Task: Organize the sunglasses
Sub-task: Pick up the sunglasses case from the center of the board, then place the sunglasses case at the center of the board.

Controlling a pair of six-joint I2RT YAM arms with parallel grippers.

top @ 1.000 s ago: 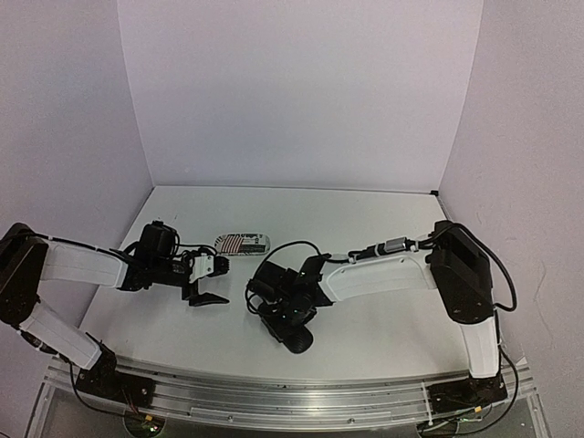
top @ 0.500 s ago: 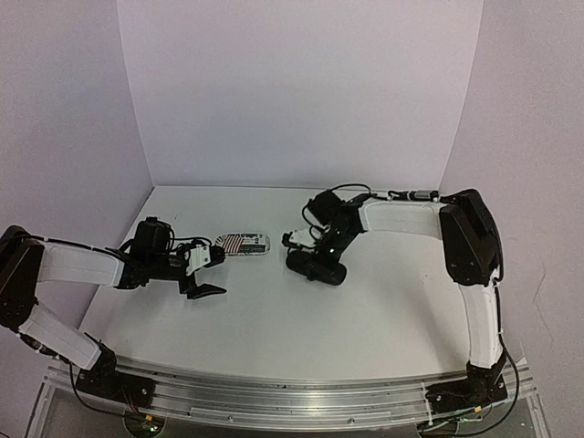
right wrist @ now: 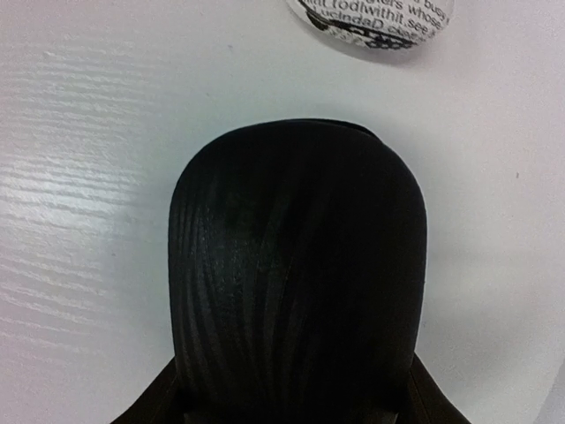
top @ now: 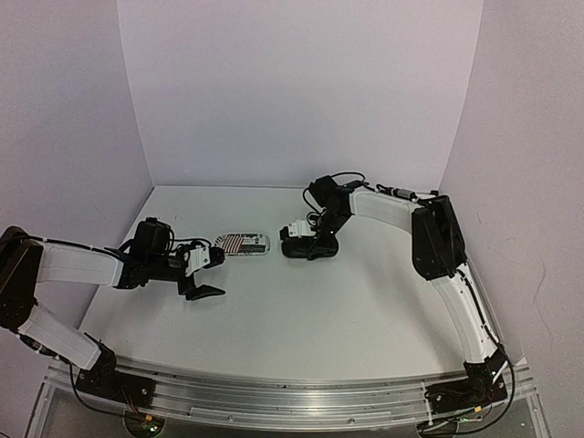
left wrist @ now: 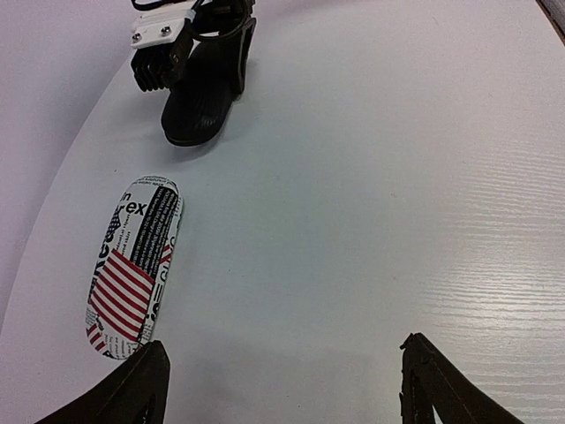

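Closed striped case (left wrist: 132, 265): flat oval, red stripes and newsprint lettering, lying on white wood-grain desk (left wrist: 397, 177). Closed black case (right wrist: 296, 265): matte, ribbed, rounded end, pinched by right fingers (top: 308, 245). Left fingers (top: 210, 276) spread, empty, near striped case. Sunglasses not visible; case contents hidden.

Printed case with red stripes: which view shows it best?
Left wrist view: the printed case lies whole and close, stripes and lettering clear. Top external shows it whole but small. Right wrist catches only a sliver of its end beyond the black case.
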